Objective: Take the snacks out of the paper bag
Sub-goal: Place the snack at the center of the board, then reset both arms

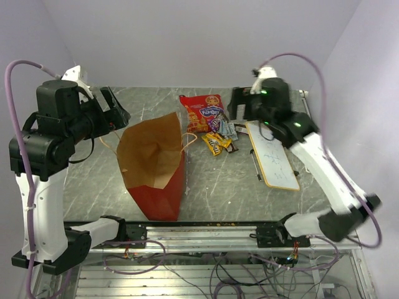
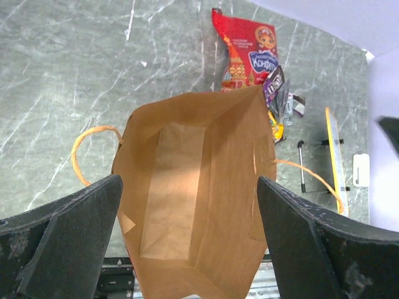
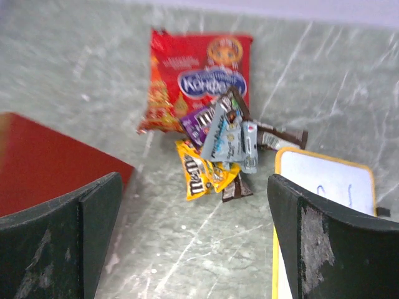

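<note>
Lying loose on the worktop [image 1: 87, 180] beside the upright paper bag [image 1: 156, 156], the snacks [image 1: 211, 128] look light and crinkly: a red packet [image 3: 199, 81], a yellow packet [image 3: 198, 175], small slippery wrappers [image 3: 230, 137]. The bag's brown inside shows empty. The left hand [image 2: 188, 182] and right hand [image 3: 193, 180] both gape wide, holding nothing. Any packet would probably pinch best by a flat sealed edge.
</note>
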Robot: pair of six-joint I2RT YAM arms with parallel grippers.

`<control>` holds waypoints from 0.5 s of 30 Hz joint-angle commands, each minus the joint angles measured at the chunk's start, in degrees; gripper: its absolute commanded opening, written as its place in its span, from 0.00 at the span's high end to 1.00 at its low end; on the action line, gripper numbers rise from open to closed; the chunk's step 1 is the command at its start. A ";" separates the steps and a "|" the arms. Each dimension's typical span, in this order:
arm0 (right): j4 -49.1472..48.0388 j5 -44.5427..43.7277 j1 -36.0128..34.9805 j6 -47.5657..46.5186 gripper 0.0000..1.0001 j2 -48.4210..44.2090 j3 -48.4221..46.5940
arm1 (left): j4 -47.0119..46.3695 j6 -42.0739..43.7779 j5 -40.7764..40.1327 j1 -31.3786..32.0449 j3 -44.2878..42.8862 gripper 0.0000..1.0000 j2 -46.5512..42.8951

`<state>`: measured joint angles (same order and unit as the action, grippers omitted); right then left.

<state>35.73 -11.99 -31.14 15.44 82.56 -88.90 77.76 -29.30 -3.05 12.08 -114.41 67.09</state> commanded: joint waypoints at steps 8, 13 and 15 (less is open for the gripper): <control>16.97 -0.05 -0.15 1.32 0.00 -20.84 -19.10 | -12.31 0.72 4.00 -0.47 -7.66 0.01 -3.90; 22.31 -4.75 -0.15 7.16 0.00 -21.00 -26.91 | -18.01 -1.22 7.31 -0.48 -5.62 0.01 -8.95; 21.28 -5.24 -0.16 9.03 0.00 -22.66 -25.12 | -19.25 -1.81 6.99 -0.49 -4.12 0.01 -10.90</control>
<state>51.48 -14.52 -31.20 19.62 60.25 -115.42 64.75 -29.58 1.34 12.08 -120.03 59.83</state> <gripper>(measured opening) 0.999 0.990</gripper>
